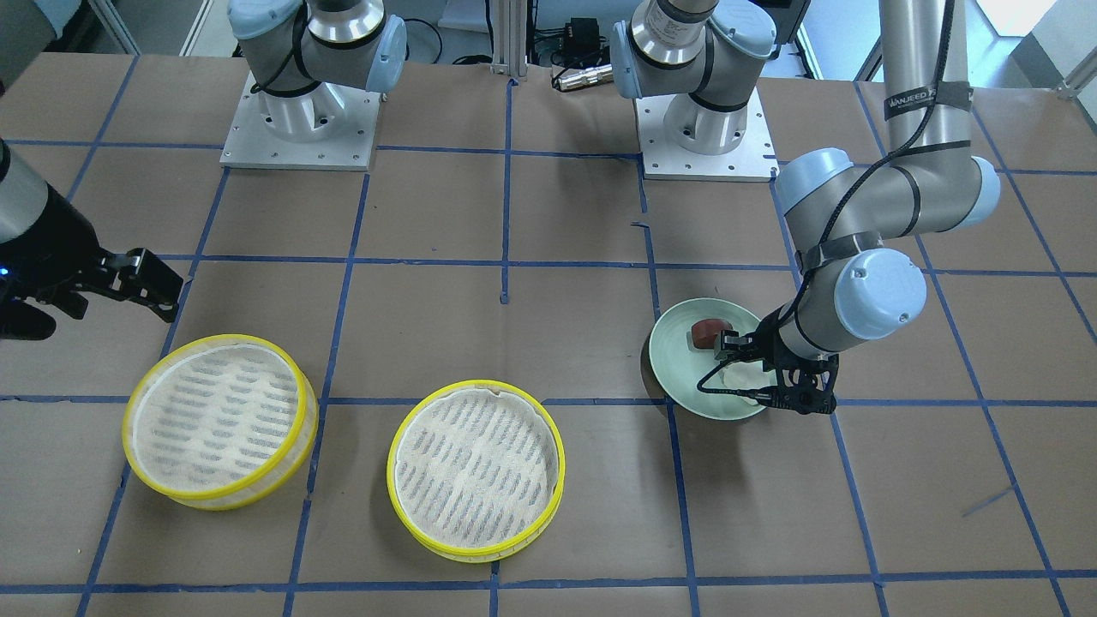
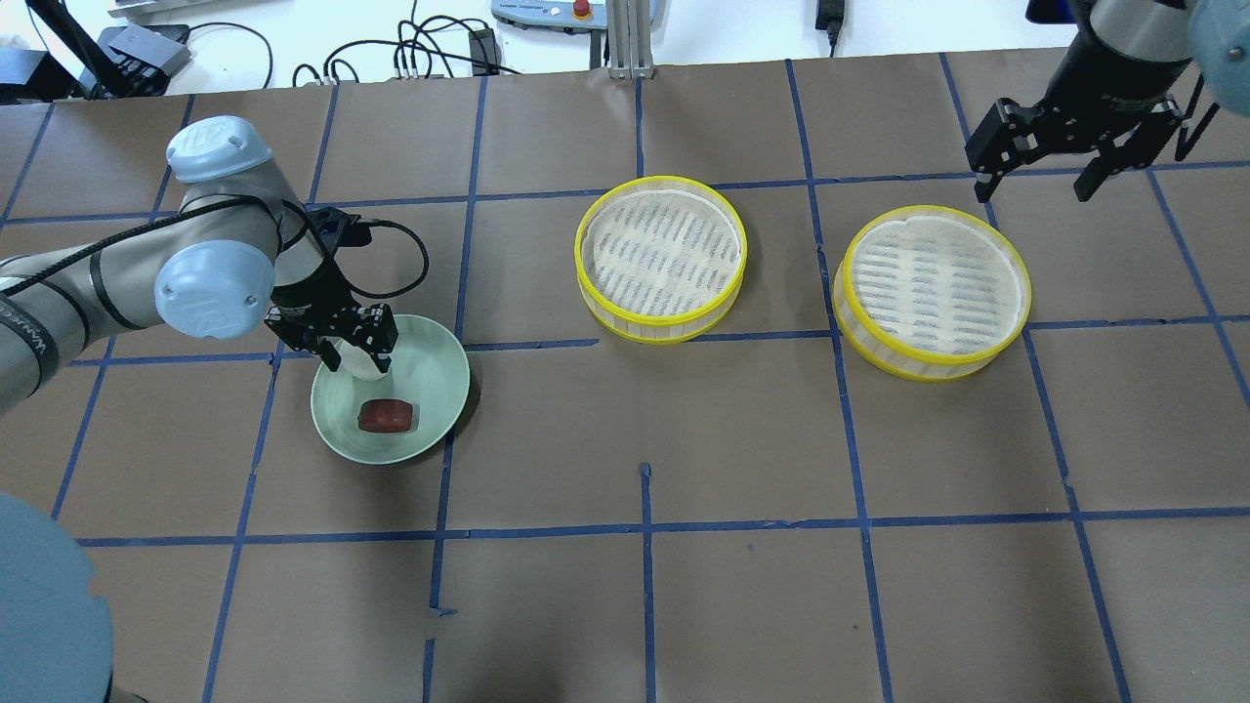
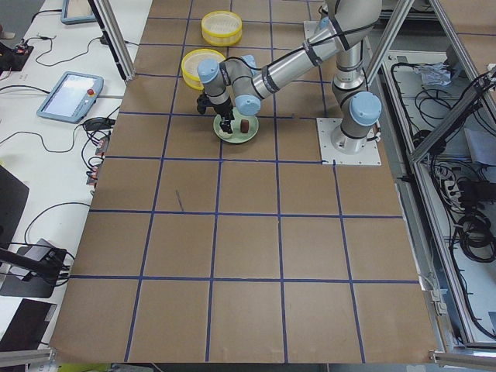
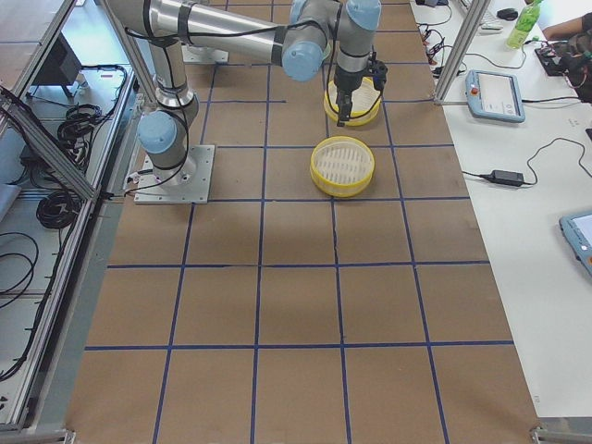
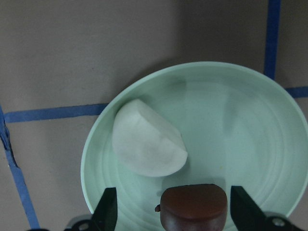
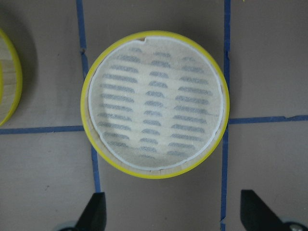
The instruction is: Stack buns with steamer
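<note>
Where left gripper (image 2: 357, 357) hovers, white bun (image 5: 148, 144) partly hidden overhead

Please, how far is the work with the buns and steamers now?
Done: nothing visible yet. The white bun and the brown bun both lie on the green plate, and the middle steamer and the outer steamer stand empty, unstacked. In hand: the left gripper hangs open over the plate; the right gripper hangs open by the outer steamer. Remaining: loading the buns, then stacking the steamers.

Buns (image 5: 149, 144) lie on plate (image 5: 250, 125), perhaps touching; steamers (image 2: 661, 259) to its right.
</note>
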Controlling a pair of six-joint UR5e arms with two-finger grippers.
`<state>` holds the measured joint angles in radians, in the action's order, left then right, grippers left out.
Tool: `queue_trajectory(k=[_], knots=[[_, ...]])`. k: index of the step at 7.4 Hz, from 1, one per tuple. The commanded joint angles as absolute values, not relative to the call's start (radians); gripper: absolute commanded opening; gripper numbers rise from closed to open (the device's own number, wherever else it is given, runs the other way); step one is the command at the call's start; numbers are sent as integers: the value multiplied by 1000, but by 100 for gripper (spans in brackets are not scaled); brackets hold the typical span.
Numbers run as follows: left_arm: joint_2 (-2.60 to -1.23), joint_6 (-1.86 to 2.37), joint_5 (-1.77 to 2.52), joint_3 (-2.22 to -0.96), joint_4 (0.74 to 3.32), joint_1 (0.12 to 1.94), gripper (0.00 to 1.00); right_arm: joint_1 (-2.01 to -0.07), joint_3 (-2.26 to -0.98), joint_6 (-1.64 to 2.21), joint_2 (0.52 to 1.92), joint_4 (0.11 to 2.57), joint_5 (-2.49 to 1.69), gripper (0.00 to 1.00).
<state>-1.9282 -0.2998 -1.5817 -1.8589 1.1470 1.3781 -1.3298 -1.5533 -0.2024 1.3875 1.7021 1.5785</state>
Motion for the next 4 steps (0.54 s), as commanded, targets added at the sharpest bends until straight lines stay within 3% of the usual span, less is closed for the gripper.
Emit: queue_trajectory(k=[1,2,3,4], knots=[[-1965,-316,-1582,-1844,1108,1378,49,-1283,-1621,-230,1318,1881,1583,97],[-1968,-318,-1585,-1844,1109,1379,17,-1257,-1647,-259,1275,1946,1583,97],[-1965,-316,-1586,-1842,1111,1378,1,-1234,-1664,-261,1247,1983,1582,97],[-1950,-299,-1572,-1832,1117,1379,0,-1226,-1689,-262,1224,2014,1585,96]])
